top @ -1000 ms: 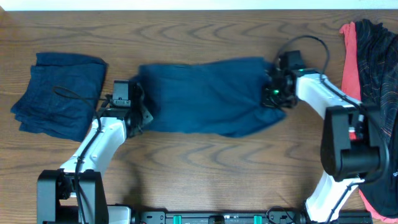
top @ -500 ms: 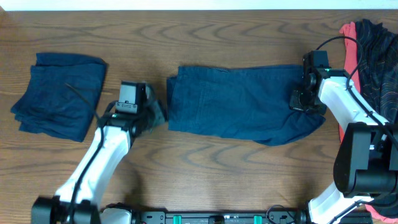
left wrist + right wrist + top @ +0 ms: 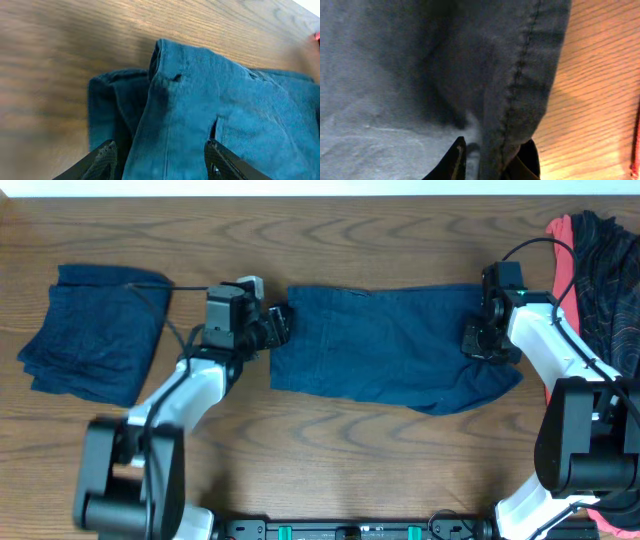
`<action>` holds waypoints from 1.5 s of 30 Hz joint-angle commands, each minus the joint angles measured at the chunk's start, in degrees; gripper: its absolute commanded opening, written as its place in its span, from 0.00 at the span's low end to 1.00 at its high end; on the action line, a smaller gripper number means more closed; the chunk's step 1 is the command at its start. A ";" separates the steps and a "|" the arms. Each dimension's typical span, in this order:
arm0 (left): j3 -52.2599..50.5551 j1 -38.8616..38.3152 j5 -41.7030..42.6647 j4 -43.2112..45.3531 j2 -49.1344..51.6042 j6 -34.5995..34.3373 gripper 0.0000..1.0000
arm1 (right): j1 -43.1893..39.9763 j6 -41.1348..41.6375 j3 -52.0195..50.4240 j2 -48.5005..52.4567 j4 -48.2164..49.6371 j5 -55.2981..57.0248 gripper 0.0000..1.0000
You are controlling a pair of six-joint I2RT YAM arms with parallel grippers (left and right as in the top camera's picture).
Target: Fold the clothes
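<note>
The dark navy-blue shorts (image 3: 385, 350) lie spread flat across the middle of the table, and their left end shows in the left wrist view (image 3: 200, 100). My left gripper (image 3: 277, 327) is open at that end, its fingers (image 3: 161, 161) wide apart on either side of the fabric. My right gripper (image 3: 478, 338) is shut on the shorts' right edge. In the right wrist view the stitched hem (image 3: 520, 75) runs down between the closed fingers (image 3: 492, 161). A coral-red garment (image 3: 562, 265) and a blackish speckled garment (image 3: 605, 270) lie at the far right.
A second dark blue garment (image 3: 90, 330), folded, lies at the far left. The coral-red and speckled pile runs down the right edge, beside my right arm. Bare wooden table (image 3: 340, 450) lies in front of the shorts.
The shorts were dragged to the right and spread out, and the left gripper let go of them. The left gripper has since moved up and right to the shorts' left end. The right gripper has moved right and slightly up.
</note>
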 commanded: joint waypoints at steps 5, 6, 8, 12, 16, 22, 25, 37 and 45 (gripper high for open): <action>5.31 -1.01 2.08 7.54 8.02 2.69 0.58 | 0.55 -0.28 0.00 -0.68 0.04 -1.73 0.19; 5.40 -1.07 2.08 8.63 8.44 2.67 0.58 | 0.52 -0.28 0.00 -0.68 0.04 -1.73 0.19; 5.38 -1.27 2.05 10.45 9.11 2.67 0.58 | 0.52 -0.28 0.00 -0.68 -0.02 -1.70 0.19; 5.38 -1.60 1.60 10.91 11.43 2.86 0.58 | 0.52 -0.26 0.00 -0.68 -0.11 -1.73 0.19; 5.38 -1.86 1.68 12.28 14.27 2.84 0.58 | 0.55 -0.28 0.00 -0.68 -0.33 -1.73 0.19; 5.40 -2.10 2.82 15.23 13.79 2.84 0.43 | 0.52 -0.26 0.00 -0.68 -0.59 -1.73 0.18; 5.40 -2.10 3.21 15.61 12.50 2.84 0.25 | 0.52 -0.26 0.00 -0.68 -0.59 -1.73 0.18; 5.38 -1.11 5.77 -0.44 1.29 2.62 0.06 | 0.50 -0.26 0.00 -0.68 -0.24 -1.51 0.17; 4.00 -0.63 -17.90 -11.63 1.44 -2.78 0.06 | 0.52 -0.24 0.00 -0.68 1.88 -1.55 0.17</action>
